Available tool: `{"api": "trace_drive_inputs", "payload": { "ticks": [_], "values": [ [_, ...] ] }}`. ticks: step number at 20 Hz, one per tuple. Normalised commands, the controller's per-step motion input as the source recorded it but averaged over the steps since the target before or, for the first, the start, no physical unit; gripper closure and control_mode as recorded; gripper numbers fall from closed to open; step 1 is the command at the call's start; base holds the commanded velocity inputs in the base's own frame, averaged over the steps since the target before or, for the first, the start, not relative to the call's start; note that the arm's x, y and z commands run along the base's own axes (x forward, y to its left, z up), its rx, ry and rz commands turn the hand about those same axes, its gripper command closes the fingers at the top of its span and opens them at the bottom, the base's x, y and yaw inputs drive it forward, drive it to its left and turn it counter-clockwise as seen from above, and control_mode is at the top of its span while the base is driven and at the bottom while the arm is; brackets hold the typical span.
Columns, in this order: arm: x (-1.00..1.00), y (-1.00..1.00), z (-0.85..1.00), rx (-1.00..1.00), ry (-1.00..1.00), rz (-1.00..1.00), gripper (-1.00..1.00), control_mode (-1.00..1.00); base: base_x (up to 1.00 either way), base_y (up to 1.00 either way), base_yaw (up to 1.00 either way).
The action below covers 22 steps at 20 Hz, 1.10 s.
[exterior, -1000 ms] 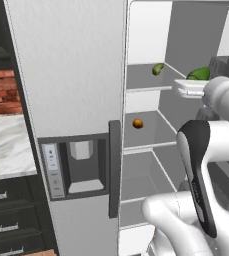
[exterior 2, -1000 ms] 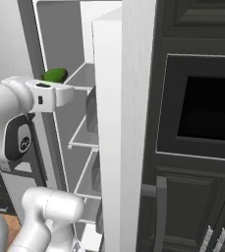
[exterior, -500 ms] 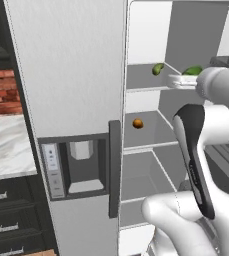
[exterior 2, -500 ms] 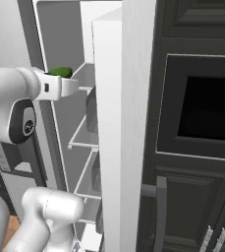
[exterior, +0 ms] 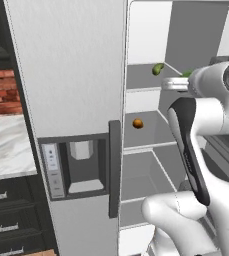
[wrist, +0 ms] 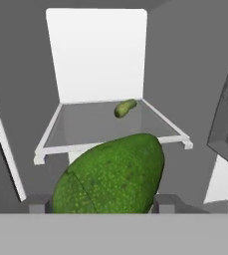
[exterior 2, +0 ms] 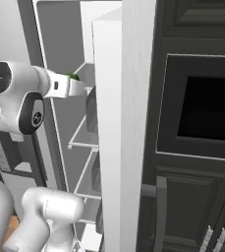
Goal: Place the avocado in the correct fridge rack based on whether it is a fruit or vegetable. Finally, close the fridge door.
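Observation:
The avocado (wrist: 110, 174), dark green and glossy, sits between my gripper's (wrist: 103, 204) two fingertips, which are shut on it. From the base views the avocado (exterior: 187, 74) (exterior 2: 73, 76) hangs at the front edge of the upper fridge rack (wrist: 85, 127), level with it. The fridge door (exterior 2: 124, 123) stands open on the right, and its inner bins (wrist: 227, 114) show at the right of the hand view.
An elongated paler green item (wrist: 125, 107) (exterior: 158, 69) lies at the back of the upper rack. An orange ball (exterior: 138, 123) rests on the rack below. The closed door with the dispenser panel (exterior: 71, 160) stands on the left. Dark oven cabinets (exterior 2: 202, 113) stand to the right.
The hand has carried the avocado inward toward the upper rack, and the arm's upper joint has swung along with it. The fridge door and the items on the racks have not moved.

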Motion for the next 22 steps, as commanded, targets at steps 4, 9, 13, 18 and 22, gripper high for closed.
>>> {"api": "trace_drive_inputs", "payload": {
  "ticks": [4,9,13,18,22],
  "values": [
    [0.38,-0.15,-0.31,0.00,0.06,0.00,1.00,-1.00,0.00,0.00,0.00],
    [0.28,-0.11,-0.01,0.02,0.10,0.00,1.00,-1.00,0.00,0.00,0.00],
    [0.34,0.00,0.00,0.01,0.08,0.00,1.00,-1.00,0.00,0.00,0.00],
    [0.47,0.00,-0.05,0.00,0.02,0.00,1.00,-1.00,0.00,0.00,0.00],
    [0.51,-0.04,-0.25,0.00,0.00,0.00,1.00,-1.00,0.00,0.00,0.00]
  ]
}}
